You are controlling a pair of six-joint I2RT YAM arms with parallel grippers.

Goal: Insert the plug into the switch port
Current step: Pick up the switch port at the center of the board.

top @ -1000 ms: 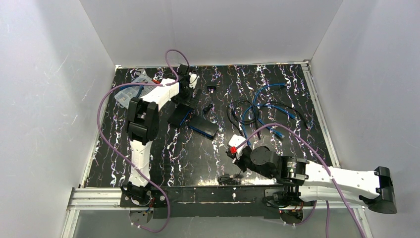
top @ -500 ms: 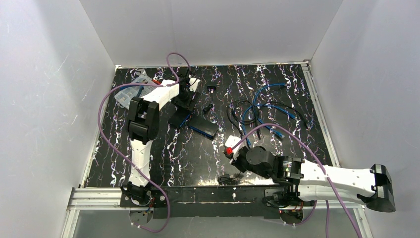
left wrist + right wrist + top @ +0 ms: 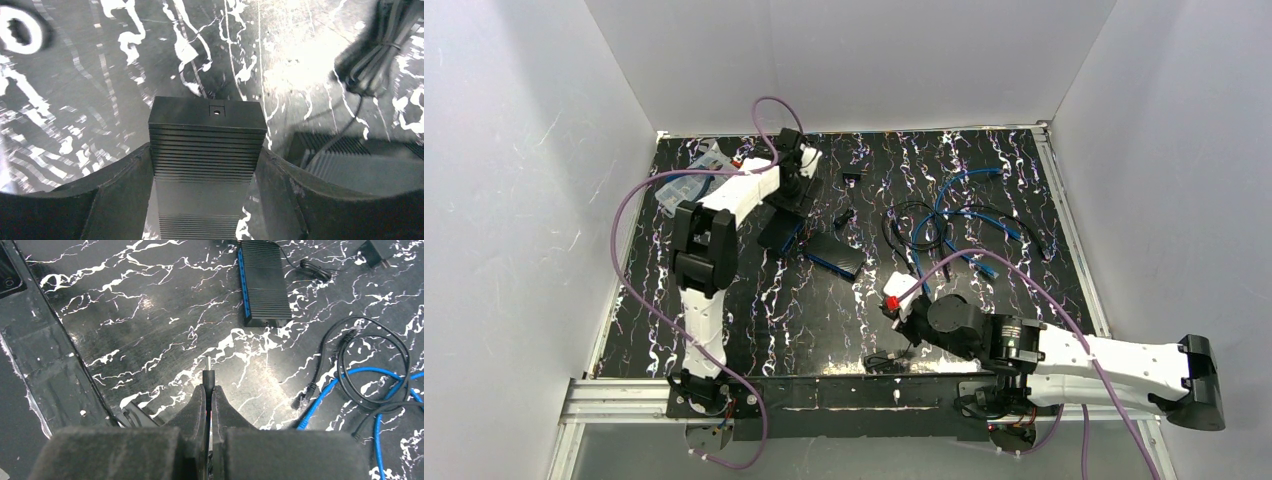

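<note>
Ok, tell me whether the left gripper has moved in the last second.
Yes: the left gripper shifted slightly left in the top view, away from the small black adapter.

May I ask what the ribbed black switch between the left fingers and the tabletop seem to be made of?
The ribbed black switch: probably matte moulded plastic; fine ridges, dull sheen. The tabletop: glossy marbled sheet, perhaps laminate; it reflects glare.

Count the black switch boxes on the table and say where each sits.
2. One switch box is clamped by the left gripper, left of centre; the second box lies just right of it, toward the middle. None seems hidden.
</note>
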